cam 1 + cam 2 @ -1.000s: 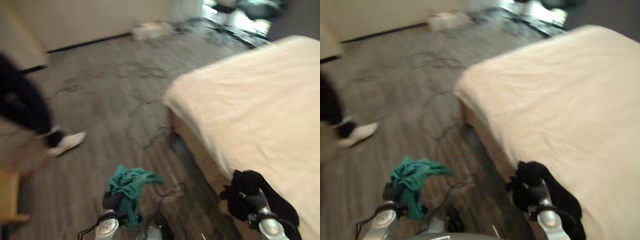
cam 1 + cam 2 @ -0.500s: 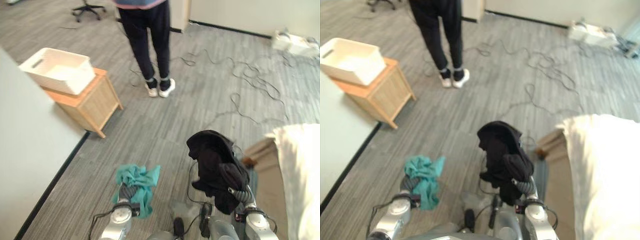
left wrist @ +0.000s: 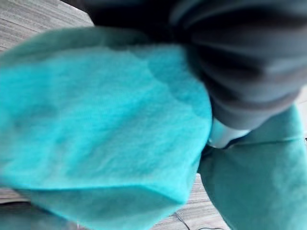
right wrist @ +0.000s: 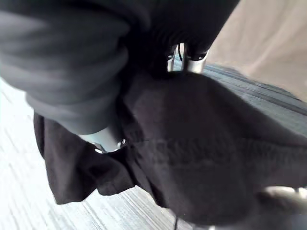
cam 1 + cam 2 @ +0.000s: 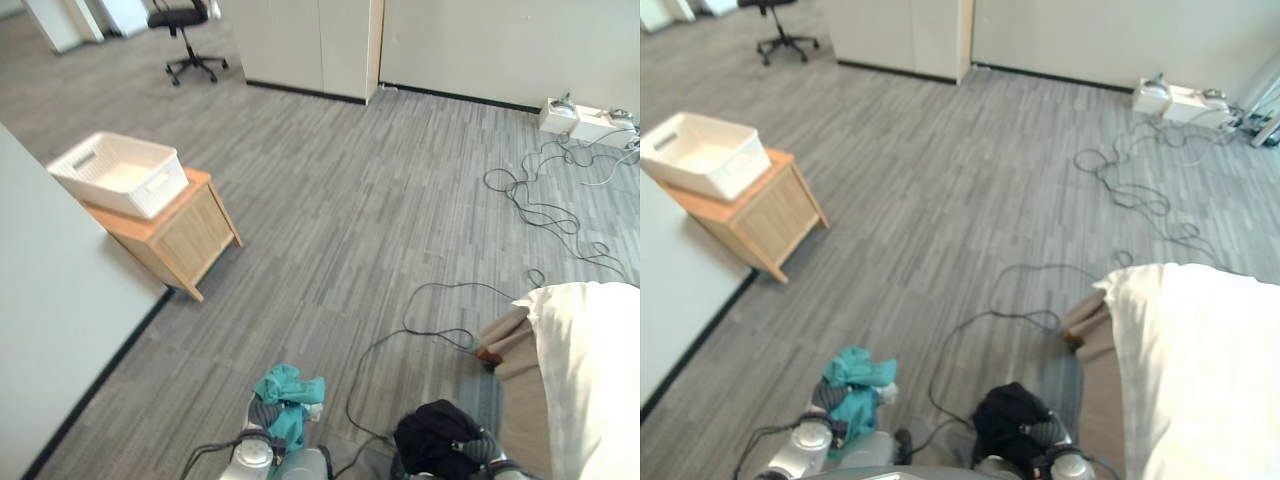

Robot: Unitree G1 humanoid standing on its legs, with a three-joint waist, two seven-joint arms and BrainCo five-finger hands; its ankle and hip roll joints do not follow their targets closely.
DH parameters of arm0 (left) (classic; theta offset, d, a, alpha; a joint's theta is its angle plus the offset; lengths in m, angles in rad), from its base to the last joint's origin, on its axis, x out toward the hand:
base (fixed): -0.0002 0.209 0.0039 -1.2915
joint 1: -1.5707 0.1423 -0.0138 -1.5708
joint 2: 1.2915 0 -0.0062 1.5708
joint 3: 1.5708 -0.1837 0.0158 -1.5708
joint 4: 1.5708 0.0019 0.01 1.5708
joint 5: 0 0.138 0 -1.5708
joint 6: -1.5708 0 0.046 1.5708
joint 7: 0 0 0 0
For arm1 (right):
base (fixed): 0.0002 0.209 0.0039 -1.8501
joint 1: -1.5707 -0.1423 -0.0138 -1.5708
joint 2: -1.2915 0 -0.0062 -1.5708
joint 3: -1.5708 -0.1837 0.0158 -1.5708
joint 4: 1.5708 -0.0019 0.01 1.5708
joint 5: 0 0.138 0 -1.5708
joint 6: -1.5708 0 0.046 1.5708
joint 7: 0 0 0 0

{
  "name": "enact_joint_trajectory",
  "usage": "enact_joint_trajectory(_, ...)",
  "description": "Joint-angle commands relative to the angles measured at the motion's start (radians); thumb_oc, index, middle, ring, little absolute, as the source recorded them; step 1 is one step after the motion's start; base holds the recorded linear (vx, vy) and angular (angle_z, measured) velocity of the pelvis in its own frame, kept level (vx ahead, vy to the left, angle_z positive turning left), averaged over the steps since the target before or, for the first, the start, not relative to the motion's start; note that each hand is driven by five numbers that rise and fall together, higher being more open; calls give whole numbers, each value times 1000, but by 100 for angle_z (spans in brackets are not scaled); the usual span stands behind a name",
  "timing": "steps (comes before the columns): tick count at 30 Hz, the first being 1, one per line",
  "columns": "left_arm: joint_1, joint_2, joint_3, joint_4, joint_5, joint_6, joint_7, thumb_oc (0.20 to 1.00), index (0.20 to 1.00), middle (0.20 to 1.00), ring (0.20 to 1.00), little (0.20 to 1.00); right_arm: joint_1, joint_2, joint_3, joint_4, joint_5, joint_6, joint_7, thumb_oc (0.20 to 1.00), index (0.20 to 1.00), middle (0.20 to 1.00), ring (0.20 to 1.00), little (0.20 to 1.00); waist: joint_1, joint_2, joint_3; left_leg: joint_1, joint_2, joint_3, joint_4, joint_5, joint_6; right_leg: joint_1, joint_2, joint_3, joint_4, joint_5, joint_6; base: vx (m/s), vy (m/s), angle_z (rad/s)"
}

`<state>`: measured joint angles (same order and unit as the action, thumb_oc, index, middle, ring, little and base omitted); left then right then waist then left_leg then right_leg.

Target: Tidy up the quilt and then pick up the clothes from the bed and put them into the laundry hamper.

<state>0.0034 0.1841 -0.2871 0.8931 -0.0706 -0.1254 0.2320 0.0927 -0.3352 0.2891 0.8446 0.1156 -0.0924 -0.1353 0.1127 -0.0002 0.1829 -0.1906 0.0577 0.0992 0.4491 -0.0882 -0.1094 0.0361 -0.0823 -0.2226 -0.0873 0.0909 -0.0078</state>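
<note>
Teal garment (image 5: 288,393) clutched in left hand (image 5: 266,414), black garment (image 5: 1008,412) in right hand (image 5: 1044,432); both off bed (image 5: 1200,360), white hamper (image 5: 120,173) on cabinet top not yet reached

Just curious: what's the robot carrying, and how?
Left hand grips a bunched teal garment; right hand a bunched black garment. Which part cannot be told.

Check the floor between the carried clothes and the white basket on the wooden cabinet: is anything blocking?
Nothing visible does. The grey plank floor from the teal cloth and black garment to the white slotted basket on the wooden cabinet looks bare; cables lie toward the bed side.
</note>
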Motion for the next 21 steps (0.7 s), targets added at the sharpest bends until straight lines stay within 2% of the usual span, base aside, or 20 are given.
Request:
enact_joint_trajectory(1, -42, 5, 0, -87, -12, -42, 16, 200, 200, 200, 200, 200, -39, -76, -25, -164, -49, -53, -32, 200, 200, 200, 200, 200, 38, -4, 20, -37, -26, 84, -286, 127, 36, 161, 16, -19, 0, -244, 111, 698, 84, -39)
enact_joint_trajectory(2, -35, 2, 2, -97, -10, -40, 13, 200, 200, 200, 200, 200, -37, -82, -27, -170, -61, -52, -36, 200, 200, 200, 200, 200, 46, 6, 7, -45, -18, 122, -383, 166, 32, 181, 29, -23, 0, -264, 115, 625, 87, -33)
enact_joint_trajectory(3, -30, 2, 7, -103, -11, -41, 16, 200, 200, 200, 200, 200, -40, -86, -28, -173, -69, -52, -42, 200, 200, 200, 200, 200, 52, 5, 3, -53, -23, 155, -468, 170, 26, 215, 32, -27, 0, -294, 124, 460, 62, -7)
enact_joint_trajectory(4, -29, 2, 7, -104, -11, -40, 16, 200, 200, 200, 200, 200, -39, -85, -28, -174, -70, -51, -42, 200, 200, 200, 200, 200, 52, -1, 1, -43, -32, 158, -485, 174, 26, 217, 24, -28, 0, -299, 127, 629, 86, 31)
enact_joint_trajectory(5, -26, 8, 14, -109, -13, -43, 20, 200, 200, 200, 200, 200, -48, -88, -25, -180, -90, -49, -47, 200, 200, 200, 200, 200, 65, -6, -11, -83, -25, 207, -535, 175, 36, 254, 33, -42, 0, -312, 136, 425, 66, 29)
enact_joint_trajectory(7, -15, 13, 22, -114, -21, -44, 15, 200, 200, 200, 200, 200, -48, -82, -23, -191, -103, -49, -40, 200, 200, 200, 200, 200, 69, -18, -25, -72, -39, 206, -536, 175, 50, 284, 31, -46, 0, -313, 146, 665, 137, -1)
enact_joint_trajectory(8, -10, 23, 19, -129, -21, -45, 12, 200, 200, 200, 200, 200, -47, -58, -14, -192, -111, -51, -39, 200, 200, 200, 200, 200, 94, -29, -29, -52, -51, 203, -533, 227, 83, 302, 27, -31, 60, -271, 157, 893, 231, -50)
enact_joint_trajectory(9, -10, 25, 14, -122, -24, -45, 10, 200, 200, 200, 200, 200, -47, -46, -7, -187, -113, -54, -39, 200, 200, 200, 200, 200, 106, -45, -35, -32, -70, 200, -532, 218, 99, 292, 13, -22, 139, -231, 181, 645, 182, -72)
enact_joint_trajectory(10, -10, 25, 14, -122, -24, -46, 10, 200, 200, 200, 200, 200, -47, -45, -7, -187, -113, -55, -39, 200, 200, 200, 200, 200, 108, -46, -35, -31, -71, 201, -532, 218, 99, 292, 11, -21, 141, -232, 182, 518, 174, -95)
enact_joint_trajectory(11, -16, 27, 8, -119, -32, -44, 4, 200, 200, 200, 200, 200, -51, -31, -1, -176, -115, -55, -36, 200, 200, 200, 200, 200, 110, -64, -31, 1, -96, 199, -529, 199, 123, 273, -10, -9, 259, -148, 229, 651, 291, -48)
enact_joint_trajectory(12, -3, 28, -8, -134, -29, -35, -18, 200, 200, 200, 200, 200, -44, -43, -1, -224, -133, -60, -31, 200, 200, 200, 200, 200, 87, -46, -21, 95, -109, 177, -536, 155, 143, 188, -63, -28, 509, 0, 270, 644, 291, -9)
enact_joint_trajectory(13, -3, 27, -8, -134, -29, -35, -18, 200, 200, 200, 200, 200, -43, -43, -1, -224, -133, -60, -31, 200, 200, 200, 200, 200, 88, -43, -23, 93, -106, 178, -536, 156, 143, 185, -60, -26, 507, 2, 270, 611, 307, 48)
enact_joint_trajectory(14, 4, 34, -9, -138, -30, -39, -19, 200, 200, 200, 200, 200, -41, -54, -8, -249, -125, -62, -16, 200, 200, 200, 200, 200, 67, -27, -18, 136, -102, 171, -536, 125, 150, 135, -74, -29, 609, 53, 267, 716, 266, 51)
enact_joint_trajectory(15, -4, 51, -20, -185, -18, -32, -14, 200, 200, 200, 200, 200, -16, -70, -13, -338, -145, -68, -8, 200, 200, 200, 200, 200, 2, 13, 13, 230, -74, 139, -536, 68, 151, -8, -79, -44, 752, -1, 245, 718, 264, 44)
enact_joint_trajectory(16, -4, 50, -20, -186, -18, -32, -14, 200, 200, 200, 200, 200, -15, -71, -14, -339, -145, -67, -8, 200, 200, 200, 200, 200, 1, 14, 11, 227, -73, 138, -536, 69, 150, -10, -78, -45, 752, 1, 244, 696, 189, 28)
enact_joint_trajectory(17, -23, 50, -39, -202, -5, -29, -9, 200, 200, 200, 200, 200, -3, -75, -19, -376, -140, -74, -10, 200, 200, 200, 200, 200, -46, 30, 34, 270, -67, 112, -536, 39, 140, -100, -54, -39, 751, -56, 220, 635, 16, 43)
enact_joint_trajectory(18, -46, 51, -66, -232, 17, -28, -8, 200, 200, 200, 200, 200, 12, -80, -38, -423, -128, -78, -14, 200, 200, 200, 200, 200, -115, 43, 57, 329, -68, 54, -536, 12, 115, -194, -23, -26, 602, -102, 200, 637, 15, 56)
enact_joint_trajectory(19, -46, 51, -66, -232, 17, -28, -8, 200, 200, 200, 200, 200, 12, -80, -38, -423, -128, -77, -14, 200, 200, 200, 200, 200, -117, 45, 57, 327, -65, 52, -536, 14, 114, -191, -20, -29, 595, -98, 199, 612, -53, 79)
enact_joint_trajectory(20, -54, 51, -70, -241, 22, -29, -12, 200, 200, 200, 200, 200, 14, -82, -49, -430, -125, -76, -17, 200, 200, 200, 200, 200, -139, 49, 61, 348, -61, 39, -536, -2, 100, -203, -22, -23, 480, -111, 194, 447, -96, 124)
enact_joint_trajectory(21, -62, 51, -70, -242, 28, -30, -13, 200, 200, 200, 200, 200, 18, -84, -62, -436, -126, -73, -23, 200, 200, 200, 200, 200, -154, 45, 59, 371, -56, 30, -536, -27, 84, -208, -47, -18, 284, -93, 194, 448, -95, 129)
